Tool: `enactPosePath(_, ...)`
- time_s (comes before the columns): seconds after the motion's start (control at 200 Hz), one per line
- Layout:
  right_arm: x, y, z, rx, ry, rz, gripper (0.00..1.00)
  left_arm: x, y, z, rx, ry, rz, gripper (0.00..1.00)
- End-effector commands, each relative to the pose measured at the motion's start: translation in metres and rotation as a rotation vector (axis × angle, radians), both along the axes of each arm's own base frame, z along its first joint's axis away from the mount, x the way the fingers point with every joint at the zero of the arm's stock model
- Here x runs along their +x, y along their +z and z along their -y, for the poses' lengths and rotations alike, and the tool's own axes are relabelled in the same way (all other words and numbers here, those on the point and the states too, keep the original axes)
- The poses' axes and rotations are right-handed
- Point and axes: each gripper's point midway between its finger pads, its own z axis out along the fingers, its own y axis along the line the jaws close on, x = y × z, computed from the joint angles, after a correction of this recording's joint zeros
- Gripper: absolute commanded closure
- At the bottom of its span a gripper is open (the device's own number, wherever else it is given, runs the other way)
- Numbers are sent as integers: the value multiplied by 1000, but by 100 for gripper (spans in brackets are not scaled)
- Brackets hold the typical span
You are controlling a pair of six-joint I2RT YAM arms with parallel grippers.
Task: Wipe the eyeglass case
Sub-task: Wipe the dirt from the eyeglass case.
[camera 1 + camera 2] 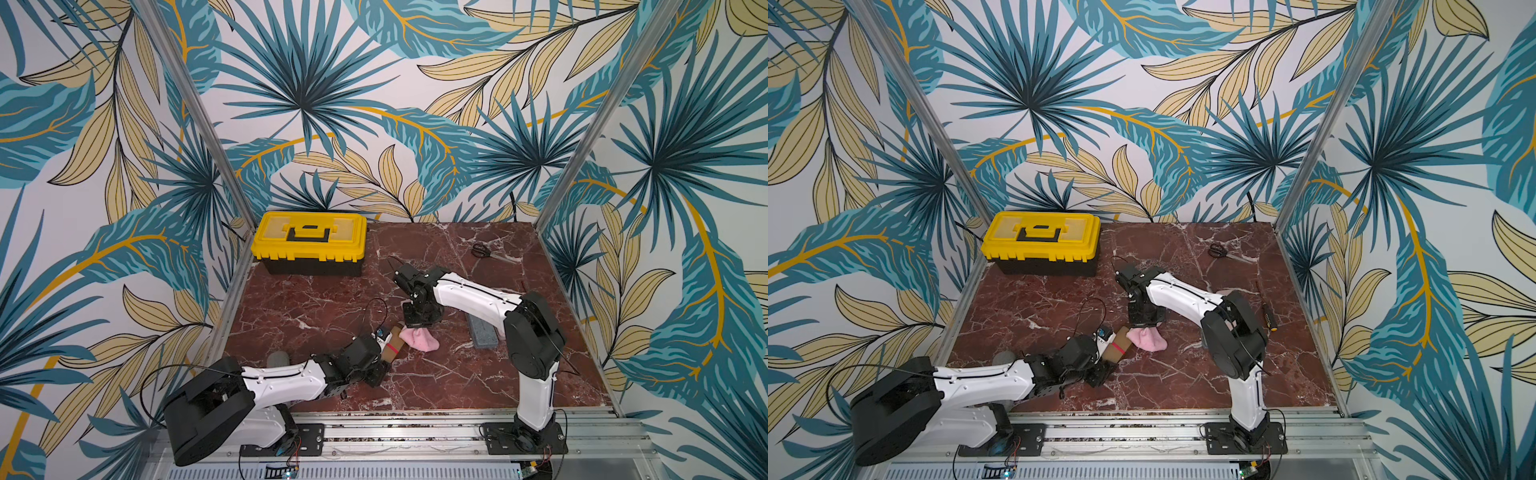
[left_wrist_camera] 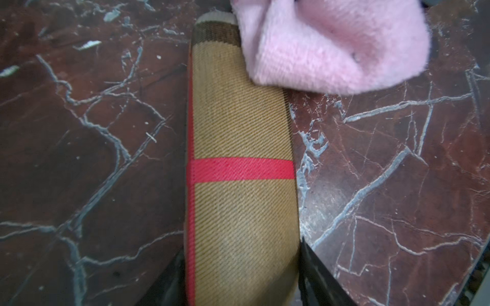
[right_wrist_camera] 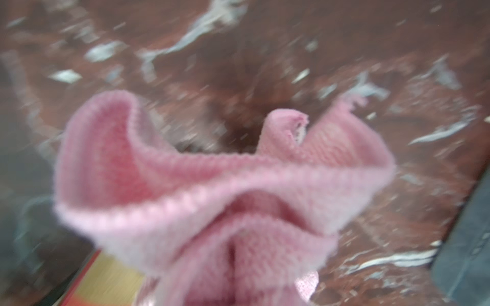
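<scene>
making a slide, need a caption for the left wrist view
Left gripper grips a tan eyeglass case with a red stripe while a pink cloth covers one end

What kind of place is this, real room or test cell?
Likely a staged robot test cell: leaf-print wall panels on aluminium posts, a left arm and right arm bolted to a rail, and a marble-look tabletop with a yellow toolbox.
</scene>
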Motion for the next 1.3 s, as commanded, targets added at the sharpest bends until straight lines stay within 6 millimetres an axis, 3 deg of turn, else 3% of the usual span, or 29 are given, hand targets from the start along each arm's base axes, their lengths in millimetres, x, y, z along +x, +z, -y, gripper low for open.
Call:
enactPosePath(0.0, -33, 21, -47, 255, -22, -90, 100, 1, 3, -1, -20, 2, 29, 85)
enactPosePath(0.075, -34, 15, -65, 343, -56, -127, 100, 3, 4, 1, -17, -4, 38, 85)
enactPosePath(0.125, -28, 4, -62, 335, -77, -140, 100, 3, 4, 2, -13, -9, 43, 85)
enactPosePath(0.22, 7, -15, -25, 186, -96, -85, 100, 3, 2, 4, 2, -22, 54, 85)
enactPosePath(0.295, 41, -13, 3, 45, -60, -17, 100, 2, -1, 5, 8, -30, 60, 85)
enactPosePath(0.351, 66, 3, 0, 22, -14, 43, 100, 1, -3, 8, 18, -38, 56, 85)
enactPosePath(0.421, 83, 13, -15, 29, 34, 63, 100, -1, -8, 10, 40, -42, 40, 85)
enactPosePath(0.496, 90, 7, -29, 33, 46, 63, 100, -1, -12, 13, 48, -32, 23, 85)
enactPosePath(0.606, 81, -22, -38, 11, 41, 21, 100, 3, -12, 13, 41, 1, 19, 85)
enactPosePath(0.676, 66, -27, -48, 25, 58, 2, 100, 4, -13, 10, 49, 29, 12, 85)
enactPosePath(0.906, -21, -39, -88, 225, 46, -184, 100, 7, -15, 3, 61, 77, 14, 85)
enactPosePath(0.926, -36, -40, -100, 253, 66, -209, 100, 7, -15, 3, 63, 80, 16, 85)
enactPosePath(1.052, -62, -43, -123, 391, 27, -316, 100, 9, -14, -2, 74, 103, 22, 85)
enactPosePath(1.172, -47, -51, -97, 300, 42, -282, 100, 9, -12, -8, 76, 134, 18, 85)
enactPosePath(1.292, 6, -52, -19, 48, 13, -148, 100, 5, -11, -14, 66, 159, 4, 85)
